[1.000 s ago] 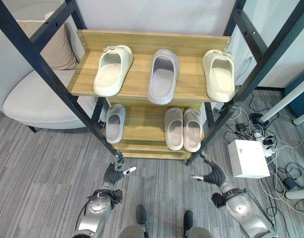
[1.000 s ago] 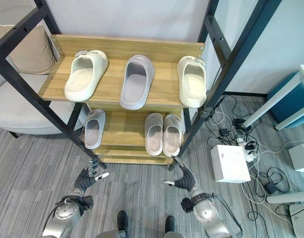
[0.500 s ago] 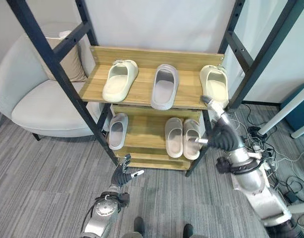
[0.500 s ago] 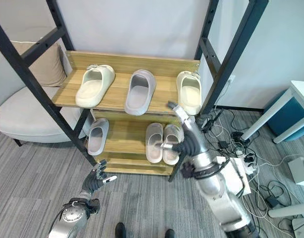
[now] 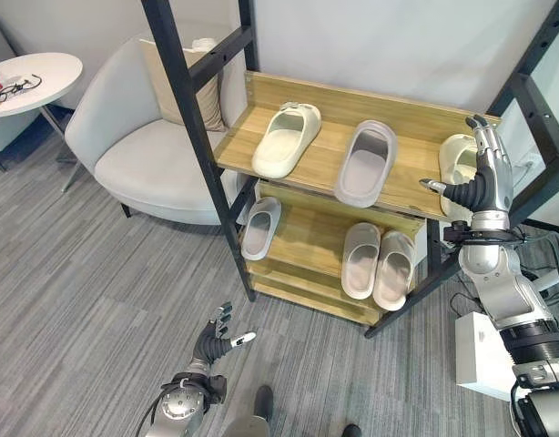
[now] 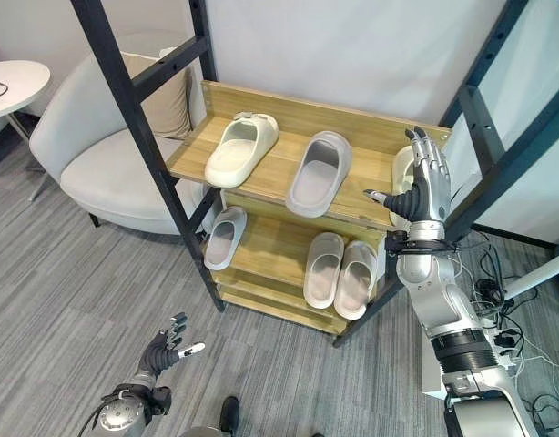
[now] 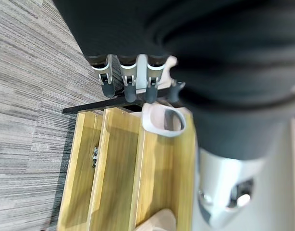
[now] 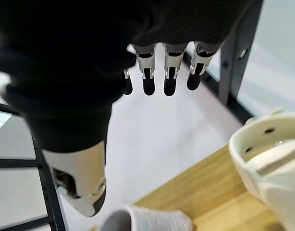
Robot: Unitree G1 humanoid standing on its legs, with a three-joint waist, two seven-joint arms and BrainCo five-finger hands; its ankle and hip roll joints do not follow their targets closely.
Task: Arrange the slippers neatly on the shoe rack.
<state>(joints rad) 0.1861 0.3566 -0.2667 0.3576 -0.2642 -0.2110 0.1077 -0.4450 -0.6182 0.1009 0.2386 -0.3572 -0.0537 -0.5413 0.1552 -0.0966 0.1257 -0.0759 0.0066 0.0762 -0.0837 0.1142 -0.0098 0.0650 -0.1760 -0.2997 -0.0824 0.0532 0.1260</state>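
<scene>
The wooden shoe rack [image 5: 320, 173] carries three slippers on its top shelf: a cream slipper [image 5: 286, 138] on the left, a grey slipper [image 5: 365, 162] in the middle, and a second cream slipper [image 5: 454, 157] at the right end. On the lower shelf lie a lone grey slipper [image 5: 260, 228] and a pale pair [image 5: 377, 264] side by side. My right hand [image 5: 484, 177] is raised, open, just in front of the right cream slipper [image 8: 275, 159], holding nothing. My left hand [image 5: 211, 344] hangs low over the floor, open and empty.
Black slanted frame posts [image 5: 184, 109] flank the rack on both sides. A pale armchair [image 5: 143, 146] with a cushion stands to the left, and a round white side table [image 5: 29, 77] lies beyond it. A white box [image 5: 480, 350] and cables lie on the floor at the right.
The camera has shifted. My right hand has risen from the lower shelf's height to the top shelf, by the right cream slipper. The left hand stays low.
</scene>
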